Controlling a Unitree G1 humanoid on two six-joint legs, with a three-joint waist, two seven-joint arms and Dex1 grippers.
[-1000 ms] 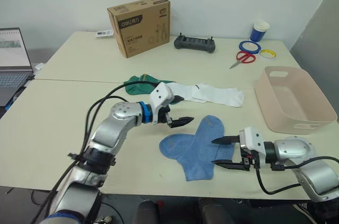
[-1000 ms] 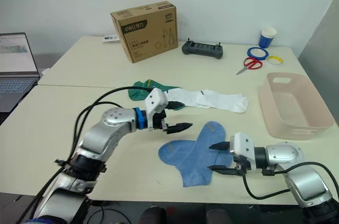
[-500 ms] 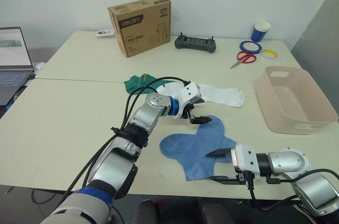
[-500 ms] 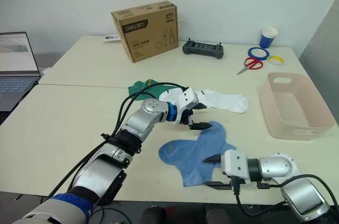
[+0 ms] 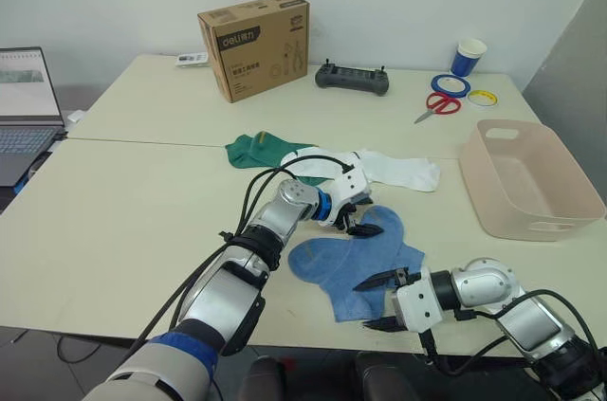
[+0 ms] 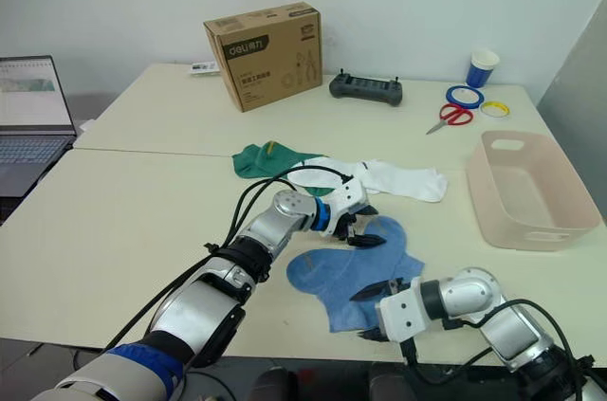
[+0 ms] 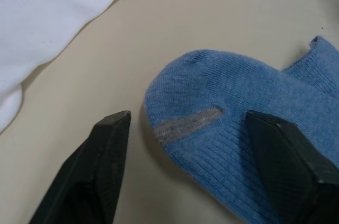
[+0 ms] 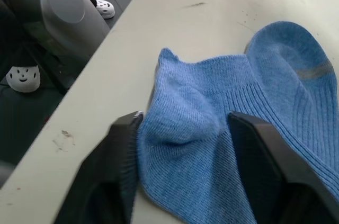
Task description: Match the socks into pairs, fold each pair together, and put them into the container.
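Note:
Two light blue socks [image 5: 356, 254] lie overlapped near the table's front edge. My left gripper [image 5: 365, 223] is open just above the table, its fingers [image 7: 100, 160] on either side of the toe of the farther blue sock [image 7: 254, 91]. My right gripper [image 5: 379, 301] is open at the pile's near edge, its fingers [image 8: 122, 155] straddling a raised cuff of blue sock [image 8: 265, 102]. Two white socks [image 5: 398, 169] lie behind the blue ones, with dark green socks [image 5: 256, 150] to their left. The pink-beige container [image 5: 526, 178] stands empty at the right.
At the back stand a cardboard box [image 5: 254, 45], a black controller [image 5: 351, 79], red scissors [image 5: 436, 102], tape rolls [image 5: 448, 84] and a blue cup [image 5: 468, 55]. A laptop [image 5: 24, 112] sits at the far left. The table's front edge runs right beside my right gripper.
My left gripper has reached right, from beside the blue socks to over the farther sock's toe. My right gripper has shifted left and nearer, to the pile's front edge.

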